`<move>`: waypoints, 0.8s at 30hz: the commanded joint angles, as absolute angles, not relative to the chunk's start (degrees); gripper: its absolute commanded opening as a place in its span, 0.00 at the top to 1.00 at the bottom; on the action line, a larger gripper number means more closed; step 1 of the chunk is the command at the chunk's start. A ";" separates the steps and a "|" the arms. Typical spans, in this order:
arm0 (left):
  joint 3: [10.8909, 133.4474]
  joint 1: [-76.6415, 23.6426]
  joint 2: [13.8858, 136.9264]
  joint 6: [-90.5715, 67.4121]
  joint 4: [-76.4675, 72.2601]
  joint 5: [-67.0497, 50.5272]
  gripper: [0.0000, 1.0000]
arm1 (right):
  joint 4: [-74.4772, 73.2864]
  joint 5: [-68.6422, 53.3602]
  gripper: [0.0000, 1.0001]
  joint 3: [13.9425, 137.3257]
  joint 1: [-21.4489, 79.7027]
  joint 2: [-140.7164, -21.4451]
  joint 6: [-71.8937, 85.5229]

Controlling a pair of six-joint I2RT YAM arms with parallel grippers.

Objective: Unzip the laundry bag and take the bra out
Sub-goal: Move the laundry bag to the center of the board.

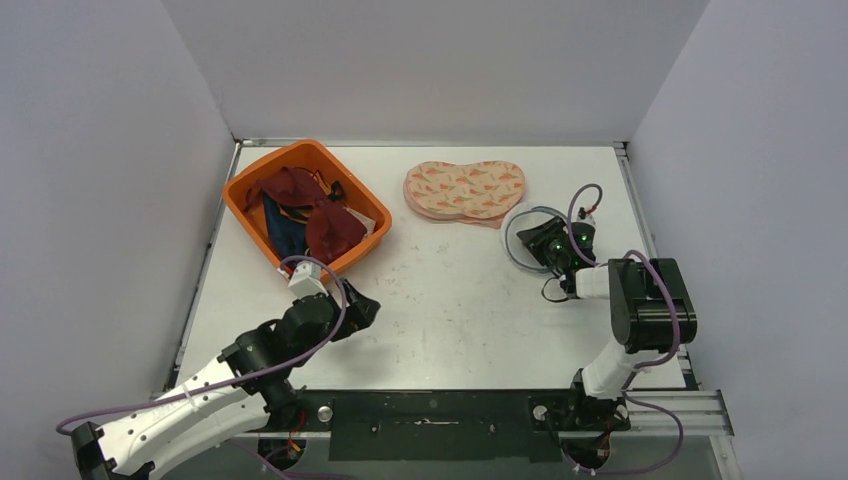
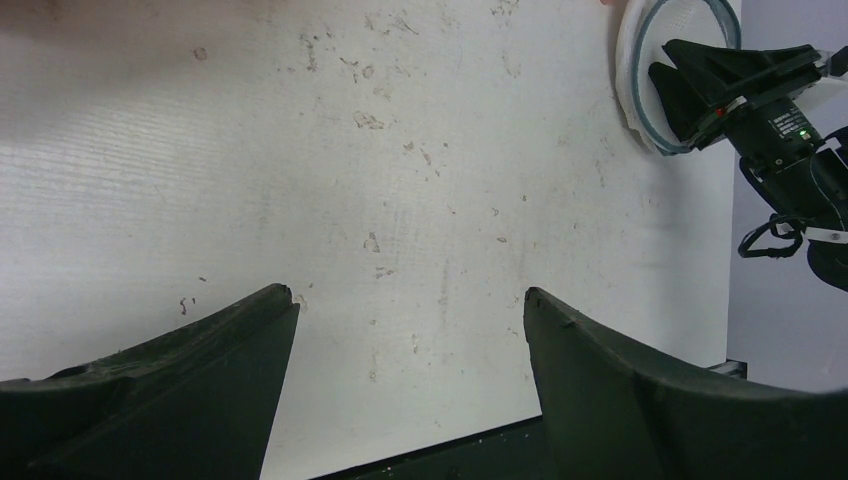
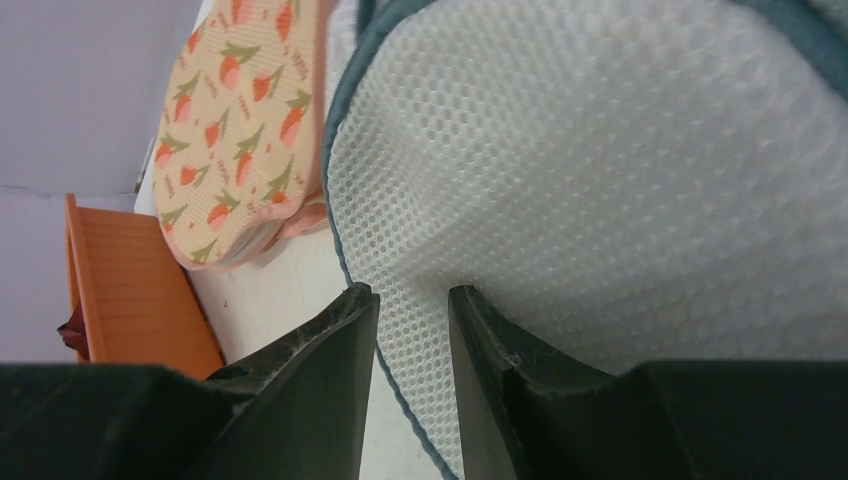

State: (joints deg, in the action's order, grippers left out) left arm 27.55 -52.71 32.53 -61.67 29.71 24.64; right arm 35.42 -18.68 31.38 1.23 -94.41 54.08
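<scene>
Over the white mesh laundry bag (image 3: 620, 180): right claw (image 3: 412, 300), part open, at the bench's (image 1: 450, 310) right side. Left claw (image 2: 408, 300) spread wide, gripping nothing, over bare bench. Printed cloths lie just beside the bag, near the orange bin (image 1: 352, 180).

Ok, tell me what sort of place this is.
Probably a robotics lab test cell, not a home: plain walls box in a white table, two robot arms are bolted at its near edge, and laundry props sit there, an orange basket and a mesh laundry bag.
</scene>
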 commanded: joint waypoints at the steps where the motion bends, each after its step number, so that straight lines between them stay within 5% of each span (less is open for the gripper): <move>1: 27.58 -52.32 33.09 -60.73 26.42 25.10 0.18 | 42.27 -19.29 0.66 33.47 0.11 -98.11 55.71; 9: 29.21 -52.38 33.56 -59.79 27.91 25.02 0.18 | 39.61 -21.00 0.60 34.44 0.11 -90.00 55.66; 14: 29.54 -52.29 31.54 -59.32 29.56 25.71 0.18 | 23.92 -17.83 0.39 39.44 3.71 -74.92 47.15; 19: 31.21 -52.12 29.87 -55.69 31.29 27.15 0.17 | 3.92 -8.06 0.21 45.87 15.93 -57.74 35.49; 22: 33.83 -51.87 29.88 -53.00 34.00 29.47 0.15 | -3.93 0.47 0.02 47.03 27.10 -49.82 30.75; 24: 35.56 -51.63 29.97 -51.18 35.38 31.15 0.14 | -7.68 7.45 0.10 46.46 33.90 -46.04 30.18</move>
